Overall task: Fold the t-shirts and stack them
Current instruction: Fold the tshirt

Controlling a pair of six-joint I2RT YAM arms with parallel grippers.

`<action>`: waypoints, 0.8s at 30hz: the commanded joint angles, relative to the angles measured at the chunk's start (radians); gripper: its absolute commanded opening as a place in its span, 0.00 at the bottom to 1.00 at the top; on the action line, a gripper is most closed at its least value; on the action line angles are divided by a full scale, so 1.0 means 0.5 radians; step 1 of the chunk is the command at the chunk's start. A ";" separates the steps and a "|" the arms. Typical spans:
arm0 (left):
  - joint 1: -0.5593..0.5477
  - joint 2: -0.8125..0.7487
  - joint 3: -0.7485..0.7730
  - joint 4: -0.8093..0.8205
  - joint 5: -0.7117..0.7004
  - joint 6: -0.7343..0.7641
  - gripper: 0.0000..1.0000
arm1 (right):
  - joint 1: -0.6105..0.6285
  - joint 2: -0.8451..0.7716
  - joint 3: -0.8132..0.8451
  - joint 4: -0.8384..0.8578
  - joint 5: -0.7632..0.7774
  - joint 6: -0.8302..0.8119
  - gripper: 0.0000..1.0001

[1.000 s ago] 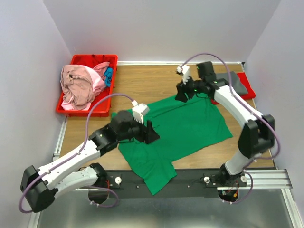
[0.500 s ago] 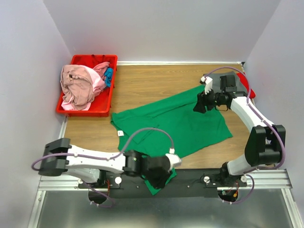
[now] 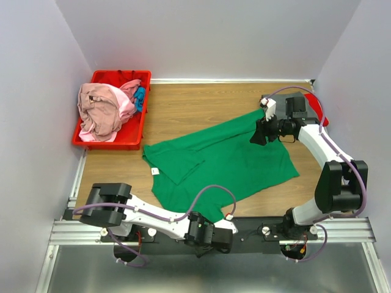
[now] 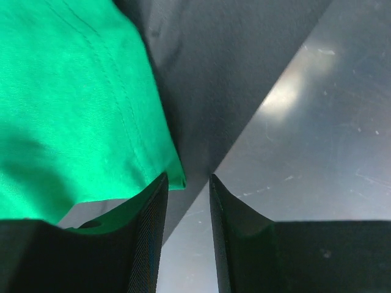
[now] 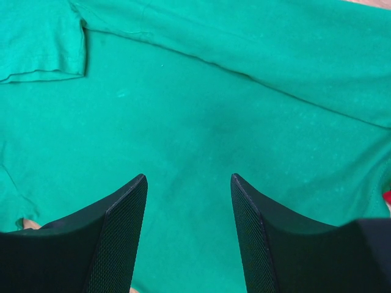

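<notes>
Here the green t-shirt [image 3: 238, 160] lies spread, one flap folded.

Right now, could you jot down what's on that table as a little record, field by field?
Spread on table: green t-shirt, mostly flat
In red bin: heap of pink clothes
Left gripper: at the shirt's near corner, jaws narrowly apart
Right gripper: open, above the shirt's far right part
</notes>
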 commanded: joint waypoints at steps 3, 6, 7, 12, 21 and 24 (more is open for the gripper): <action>-0.007 0.122 0.113 -0.175 -0.192 0.050 0.41 | -0.019 0.024 -0.026 -0.022 -0.078 -0.012 0.64; -0.007 0.156 0.129 -0.209 -0.199 0.062 0.34 | -0.019 0.024 -0.026 -0.022 -0.088 -0.009 0.64; -0.007 0.168 0.129 -0.215 -0.199 0.062 0.31 | -0.022 0.024 -0.026 -0.022 -0.091 -0.009 0.64; -0.010 0.168 0.156 -0.267 -0.245 0.059 0.06 | -0.025 0.018 -0.029 -0.022 -0.106 -0.009 0.64; 0.003 -0.013 0.328 -0.356 -0.520 -0.033 0.00 | -0.028 -0.062 -0.010 -0.111 0.071 -0.106 0.64; 0.073 -0.160 0.310 -0.283 -0.542 -0.042 0.00 | -0.031 -0.102 0.014 -0.285 0.289 -0.306 0.63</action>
